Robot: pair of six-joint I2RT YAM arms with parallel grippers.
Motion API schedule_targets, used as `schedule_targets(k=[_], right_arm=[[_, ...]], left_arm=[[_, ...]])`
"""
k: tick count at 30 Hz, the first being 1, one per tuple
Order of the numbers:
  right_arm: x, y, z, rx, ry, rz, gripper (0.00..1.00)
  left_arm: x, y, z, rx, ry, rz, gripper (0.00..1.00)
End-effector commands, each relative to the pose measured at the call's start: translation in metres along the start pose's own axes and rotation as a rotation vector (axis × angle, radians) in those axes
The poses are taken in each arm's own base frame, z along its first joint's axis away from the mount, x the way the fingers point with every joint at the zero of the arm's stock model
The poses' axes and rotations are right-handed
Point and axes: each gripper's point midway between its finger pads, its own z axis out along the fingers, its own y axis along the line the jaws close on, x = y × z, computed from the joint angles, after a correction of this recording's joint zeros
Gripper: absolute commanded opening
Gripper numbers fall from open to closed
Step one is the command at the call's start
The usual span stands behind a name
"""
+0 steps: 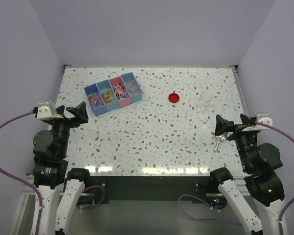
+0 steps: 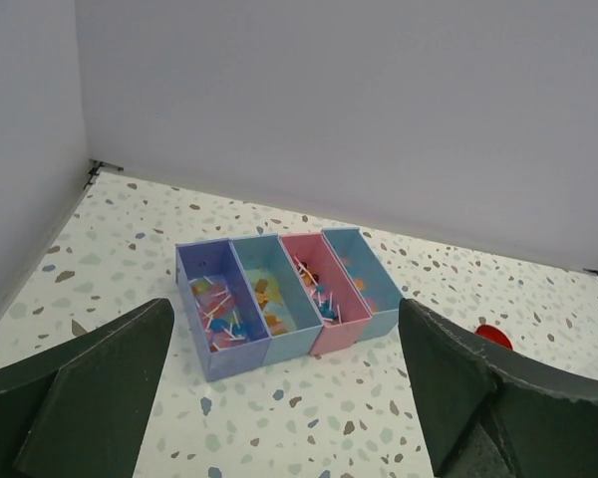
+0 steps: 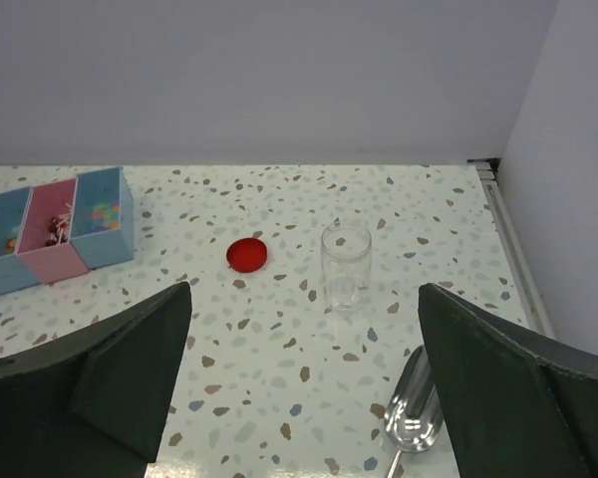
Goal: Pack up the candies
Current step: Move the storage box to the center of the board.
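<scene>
Multicoloured candies [image 2: 219, 309] lie in the four-bin tray [image 2: 241, 360]; left gripper [image 1: 71, 111] and right gripper [image 1: 232, 124] both spread wide, holding nothing.

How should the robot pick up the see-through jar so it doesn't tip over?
Probably around the middle of its round wall, coming in level from the near side with the right tool, whose jaws stand open. The jar stands upright with its mouth open. The red lid lies apart on its left, so both sides look free to pinch.
</scene>
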Motion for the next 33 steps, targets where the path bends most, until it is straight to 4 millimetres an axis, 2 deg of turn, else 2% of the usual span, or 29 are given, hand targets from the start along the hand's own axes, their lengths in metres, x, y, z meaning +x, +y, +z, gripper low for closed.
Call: schedule_targets(k=[1,7,13,14,16,17,18,19,20,21,22,23,25,26,27,28,30,31,32,33], right_arm=[[-0.004,0.006,0.002,-0.031,-0.017,-0.005,0.99],[0.007,0.018,0.001,-0.101,0.014,0.001,0.99],[0.020,0.022,0.005,-0.108,0.064,0.023,0.99],[0.022,0.022,0.007,-0.107,0.078,0.020,0.99],[0.026,0.023,0.009,-0.106,0.096,0.019,0.99],[0.028,0.023,0.009,-0.106,0.108,0.015,0.99],[0.030,0.022,0.010,-0.101,0.117,0.013,0.99],[0.032,0.022,0.012,-0.099,0.125,0.009,0.99],[0.035,0.022,0.013,-0.095,0.136,0.008,0.99],[0.036,0.023,0.014,-0.099,0.141,0.009,0.99],[0.039,0.024,0.016,-0.103,0.153,0.007,0.99],[0.040,0.025,0.017,-0.107,0.158,0.005,0.99],[0.044,0.030,0.021,-0.126,0.179,-0.001,0.99],[0.046,0.031,0.023,-0.128,0.184,-0.002,0.99],[0.047,0.031,0.026,-0.128,0.193,-0.002,0.99],[0.048,0.033,0.028,-0.129,0.201,0.008,0.99],[0.052,0.036,0.036,-0.132,0.237,0.004,0.99],[0.053,0.038,0.039,-0.139,0.239,0.005,0.99],[0.060,0.041,0.046,-0.144,0.269,-0.001,0.99],[0.062,0.043,0.049,-0.147,0.279,-0.004,0.99]], left_arm=[[0.007,0.007,0.010,-0.057,0.008,-0.074,1.00],[0.034,0.014,0.034,-0.123,0.095,-0.153,1.00],[0.070,0.018,0.074,-0.193,0.235,-0.201,0.99],[0.077,0.017,0.087,-0.211,0.271,-0.208,0.98],[0.087,0.019,0.100,-0.238,0.310,-0.209,0.98],[0.105,0.024,0.111,-0.268,0.366,-0.198,0.98],[0.101,0.023,0.120,-0.275,0.366,-0.199,0.98],[0.107,0.026,0.127,-0.294,0.385,-0.192,0.98],[0.127,0.031,0.138,-0.324,0.441,-0.175,0.98],[0.124,0.031,0.148,-0.333,0.435,-0.173,0.97],[0.145,0.037,0.158,-0.361,0.488,-0.161,0.96],[0.143,0.036,0.169,-0.363,0.486,-0.158,0.95],[0.154,0.038,0.183,-0.378,0.515,-0.150,0.87],[0.166,0.040,0.196,-0.390,0.543,-0.140,0.83],[0.172,0.041,0.203,-0.396,0.555,-0.140,0.75],[0.191,0.045,0.210,-0.412,0.596,-0.131,0.71],[0.194,0.041,0.227,-0.405,0.601,-0.138,0.58],[0.214,0.046,0.232,-0.421,0.644,-0.128,0.56],[0.212,0.045,0.242,-0.422,0.638,-0.126,0.53],[0.220,0.050,0.243,-0.446,0.657,-0.114,0.48]])
